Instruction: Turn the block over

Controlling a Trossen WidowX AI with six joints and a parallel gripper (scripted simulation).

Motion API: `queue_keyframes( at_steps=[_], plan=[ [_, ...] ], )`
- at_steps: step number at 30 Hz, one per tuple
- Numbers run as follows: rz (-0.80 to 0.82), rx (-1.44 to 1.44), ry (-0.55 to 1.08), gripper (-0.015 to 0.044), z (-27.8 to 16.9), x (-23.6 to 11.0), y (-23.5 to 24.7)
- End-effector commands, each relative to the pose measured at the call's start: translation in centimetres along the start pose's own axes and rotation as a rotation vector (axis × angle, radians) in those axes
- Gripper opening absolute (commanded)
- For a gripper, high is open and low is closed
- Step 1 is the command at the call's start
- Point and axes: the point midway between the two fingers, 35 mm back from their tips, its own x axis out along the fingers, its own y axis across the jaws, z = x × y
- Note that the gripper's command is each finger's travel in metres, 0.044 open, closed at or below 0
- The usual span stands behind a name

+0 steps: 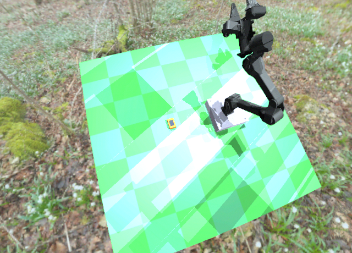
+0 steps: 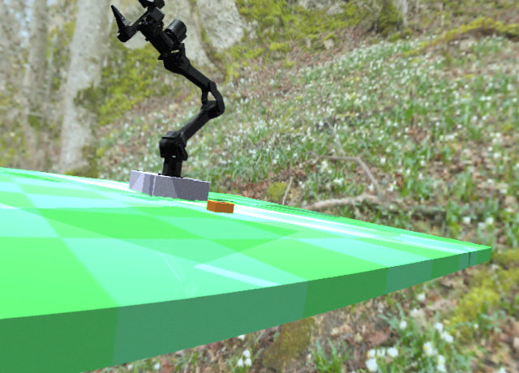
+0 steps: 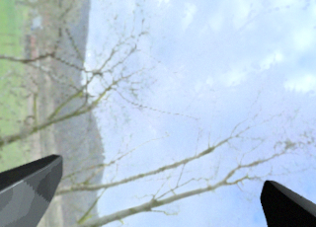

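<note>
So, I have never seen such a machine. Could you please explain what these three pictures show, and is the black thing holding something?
The black jointed robot arm stands on a grey base plate on the green-and-cyan chequered table. One picture looks down from above, one from the table's side, and one from a camera at the arm's wrist. The two-fingered gripper is raised high, open and holds nothing; the wrist camera sees sky and branches. A small orange flat block lies on the table, its grey marked side up.
</note>
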Motion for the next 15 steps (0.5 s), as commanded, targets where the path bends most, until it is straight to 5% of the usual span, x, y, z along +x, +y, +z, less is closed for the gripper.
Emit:
queue_keyframes(
  at_steps=[1,15],
  plan=[
    [0.164,0.127,-0.125,0.044,4.2,1.2,4.1],
    [0.788,0.421,-0.431,0.044,19.6,-3.1,16.4]
  ],
)
